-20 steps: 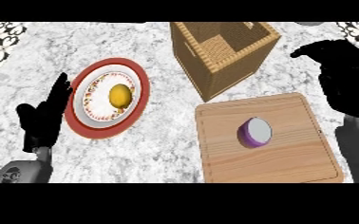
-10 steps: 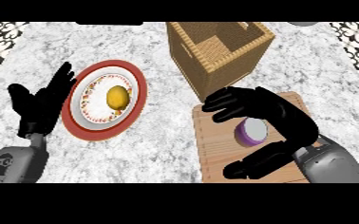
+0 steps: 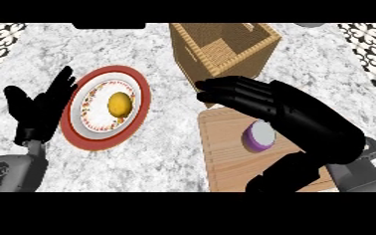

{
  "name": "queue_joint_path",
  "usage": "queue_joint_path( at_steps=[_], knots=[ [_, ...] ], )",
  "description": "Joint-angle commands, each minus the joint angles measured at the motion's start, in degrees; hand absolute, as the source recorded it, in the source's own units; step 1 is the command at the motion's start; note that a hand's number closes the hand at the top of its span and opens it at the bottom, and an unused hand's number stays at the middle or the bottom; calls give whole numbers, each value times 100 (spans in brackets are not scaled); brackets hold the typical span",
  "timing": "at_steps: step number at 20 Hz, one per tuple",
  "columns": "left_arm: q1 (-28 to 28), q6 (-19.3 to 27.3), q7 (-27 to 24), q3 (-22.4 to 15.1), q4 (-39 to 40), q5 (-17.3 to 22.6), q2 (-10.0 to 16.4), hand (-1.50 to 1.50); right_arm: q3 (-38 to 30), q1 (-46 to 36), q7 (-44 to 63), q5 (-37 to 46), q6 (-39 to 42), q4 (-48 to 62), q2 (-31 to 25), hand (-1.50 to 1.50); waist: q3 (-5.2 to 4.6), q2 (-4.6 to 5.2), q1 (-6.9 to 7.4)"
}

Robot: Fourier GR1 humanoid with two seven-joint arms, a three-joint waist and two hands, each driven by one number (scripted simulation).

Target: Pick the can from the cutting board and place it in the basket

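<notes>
Right hand (image 3: 297, 113), spread and empty, arches over the can (image 3: 258, 135) on the cutting board (image 3: 226, 165). The basket (image 3: 220, 50) stands just behind, and the plate (image 3: 141, 92) lies beside the open left hand (image 3: 35, 113) at the worktop's (image 3: 169, 147) left edge.

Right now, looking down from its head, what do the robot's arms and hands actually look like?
Both hands are plain black. The left hand and the right hand each have thick, rounded fingers and a thumb, like a bulky glove. Behind them are the grey left forearm and right forearm, smooth and rounded. No cables or sleeves show.
</notes>
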Motion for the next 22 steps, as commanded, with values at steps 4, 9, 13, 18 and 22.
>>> queue_joint_path(
  at_steps=[4,9,13,18,22],
  knots=[
    [130,-110,-17,11,-78,50,-2,0,-599,-1419,1941,477,822,159,-1234,-150,-8,-4,68],
    [-71,26,-68,-28,52,-124,-140,0,-1064,-2179,2510,-961,2221,802,-1638,-150,7,41,36],
    [-278,-100,31,112,255,-79,-1,0,-957,-2449,2701,-1737,3107,1382,-1776,-150,8,56,45],
    [-38,-130,-101,174,126,-127,-61,0,-1627,-2234,2661,-2706,3699,1595,-2260,-150,16,50,30],
    [117,-170,78,175,-220,-146,-70,0,-2059,-1333,2244,-2666,3658,1359,-2230,-150,23,50,44]
  ],
)
